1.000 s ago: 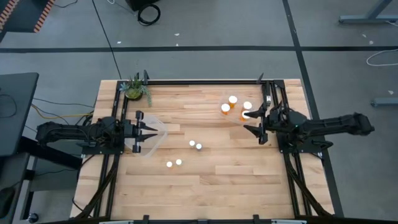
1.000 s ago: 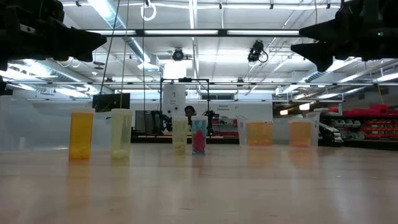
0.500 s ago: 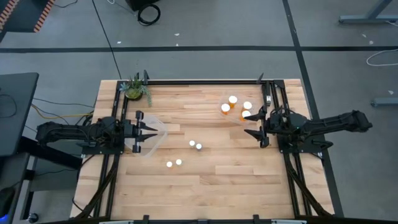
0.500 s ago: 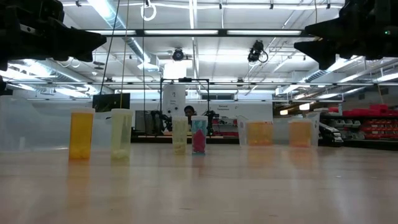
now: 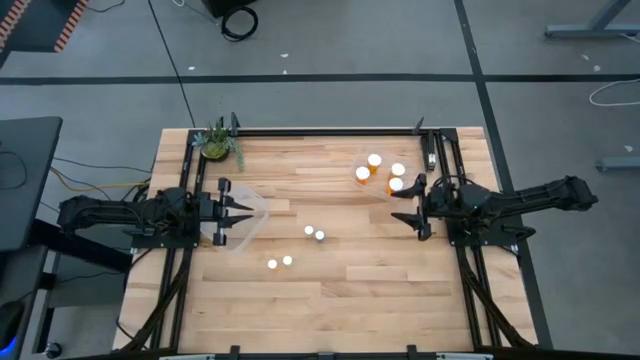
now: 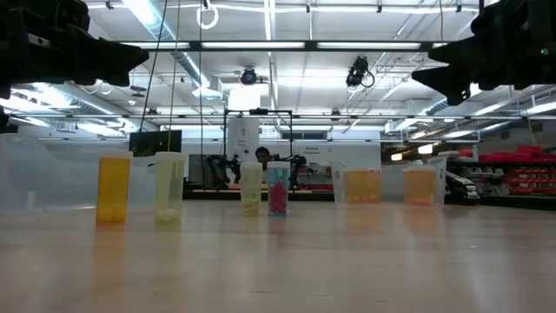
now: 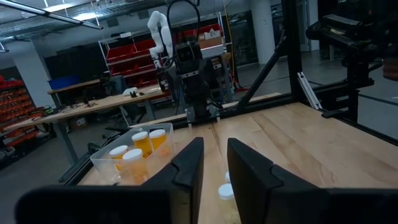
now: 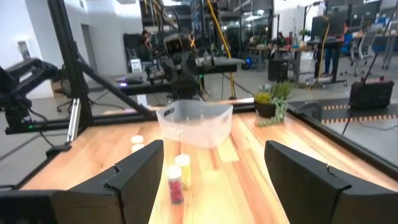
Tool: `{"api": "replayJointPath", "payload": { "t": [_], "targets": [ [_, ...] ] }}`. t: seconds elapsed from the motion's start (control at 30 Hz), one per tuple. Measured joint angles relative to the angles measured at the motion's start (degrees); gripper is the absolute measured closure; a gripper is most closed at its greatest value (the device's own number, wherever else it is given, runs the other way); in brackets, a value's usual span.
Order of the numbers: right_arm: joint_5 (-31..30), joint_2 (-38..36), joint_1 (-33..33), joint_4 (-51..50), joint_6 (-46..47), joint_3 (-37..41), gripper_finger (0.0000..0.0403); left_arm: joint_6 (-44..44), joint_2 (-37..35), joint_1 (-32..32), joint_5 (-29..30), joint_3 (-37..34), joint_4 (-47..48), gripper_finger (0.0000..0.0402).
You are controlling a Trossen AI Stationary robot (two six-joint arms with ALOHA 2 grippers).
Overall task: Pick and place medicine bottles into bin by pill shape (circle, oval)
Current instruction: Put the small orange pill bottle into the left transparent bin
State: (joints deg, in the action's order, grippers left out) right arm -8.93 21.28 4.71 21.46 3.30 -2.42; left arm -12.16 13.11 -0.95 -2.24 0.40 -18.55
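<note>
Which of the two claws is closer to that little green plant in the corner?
The left gripper. It hovers just below the potted plant on the same side of the table; the right gripper is across the table, beside the bin of orange bottles.

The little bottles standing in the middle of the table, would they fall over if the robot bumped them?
Probably. The little bottles look tall, narrow and upright, so a nudge may tip them. Being round, a fallen one would likely roll.

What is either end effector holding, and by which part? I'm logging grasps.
Nothing: the right end effector is open and empty; the left end effector has nothing between its fingers.
</note>
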Motion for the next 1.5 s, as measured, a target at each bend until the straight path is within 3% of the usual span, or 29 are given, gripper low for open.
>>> {"api": "replayJointPath", "payload": {
  "t": [1.5],
  "targets": [
    [-0.02,0.02,-0.07,-0.41,-0.95,-0.02,0.0116,0.0,0.0,0.0,0.0,0.0,0.0,0.0315]
  ]
}}
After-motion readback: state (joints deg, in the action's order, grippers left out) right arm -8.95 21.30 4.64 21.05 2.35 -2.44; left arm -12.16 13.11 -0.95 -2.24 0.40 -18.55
